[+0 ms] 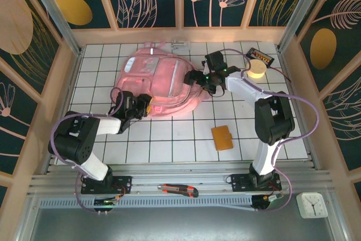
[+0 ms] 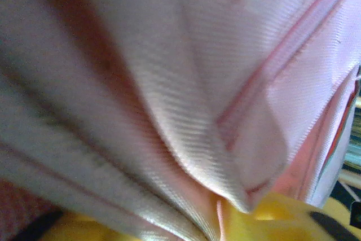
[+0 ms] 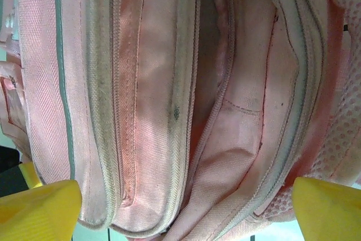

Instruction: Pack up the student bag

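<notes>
Student bag (image 1: 161, 83) lies flat on the white grid table (image 1: 169, 145), far side, left of ctr. It's the biggest item by far. Pale strip faces up on the far end.

L gripper (image 1: 140, 105) is at the bag's near-left edge, touching it. L wrist cam: pink bag fabric (image 2: 169, 83) sits right up against the lens, with folds gathered down toward the yellow fingers (image 2: 282, 218). Fabric covers most of the fingers, so can't tell if they're clamped on the fold or just around it.

R gripper (image 1: 197, 77) is at the bag's right edge. R wrist cam: yellow fingertips (image 3: 39, 213) are spread wide, one at each bottom corner, nothing pinched. Bag (image 3: 169, 83) lies past them, showing zip lines, grubby seam piping, and a compartment gaping open w/ pink lining inside. Mesh padding at the right edge of that view.

Other stuff:
- orange-brown flat wallet (image 1: 222, 137) on the table, near side, right of ctr, well apart from the bag
- yellow tape roll (image 1: 256, 70) far right, just beside R arm
- black box (image 1: 263, 58) touching or nearly touching the roll, on its far side
- box cutter (image 1: 177, 190) on the near rail between the arm bases
- white clock (image 1: 312, 204) near-right corner, off the table
</notes>
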Controlling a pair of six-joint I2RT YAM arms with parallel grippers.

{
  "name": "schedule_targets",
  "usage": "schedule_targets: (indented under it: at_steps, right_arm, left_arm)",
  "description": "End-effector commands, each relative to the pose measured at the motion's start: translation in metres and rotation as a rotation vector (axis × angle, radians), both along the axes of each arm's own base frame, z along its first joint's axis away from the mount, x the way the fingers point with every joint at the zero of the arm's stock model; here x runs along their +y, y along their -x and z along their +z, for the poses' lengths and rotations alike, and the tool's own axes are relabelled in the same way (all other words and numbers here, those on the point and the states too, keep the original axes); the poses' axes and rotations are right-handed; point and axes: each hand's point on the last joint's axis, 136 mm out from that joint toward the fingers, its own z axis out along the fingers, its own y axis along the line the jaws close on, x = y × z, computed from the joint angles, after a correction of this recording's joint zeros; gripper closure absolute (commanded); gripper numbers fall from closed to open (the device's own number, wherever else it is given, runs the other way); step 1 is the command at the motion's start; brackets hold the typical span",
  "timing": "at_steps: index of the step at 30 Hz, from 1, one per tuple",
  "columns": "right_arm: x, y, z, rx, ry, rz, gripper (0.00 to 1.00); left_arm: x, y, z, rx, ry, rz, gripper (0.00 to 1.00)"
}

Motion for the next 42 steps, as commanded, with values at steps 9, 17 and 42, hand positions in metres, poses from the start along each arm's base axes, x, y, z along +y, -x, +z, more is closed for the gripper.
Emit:
schedule_targets:
  at_steps: [9, 17, 42]
  right_arm:
    - [0.005, 0.028, 0.011, -0.025, 0.037, 0.043, 0.08]
    - [0.017, 0.022, 0.048, -0.081, -0.076, 0.048, 0.15]
    - [0.051, -0.034, 0.027, -0.066, -0.305, 0.111, 0.37]
  left_arm:
    - [-0.010, -0.025, 0.042, -0.115, 0.077, -0.006, 1.00]
    - [-0.012, -0.028, 0.089, -0.205, 0.188, 0.013, 1.00]
    - [-0.009, -0.007, 0.087, -0.194, 0.206, 0.000, 1.00]
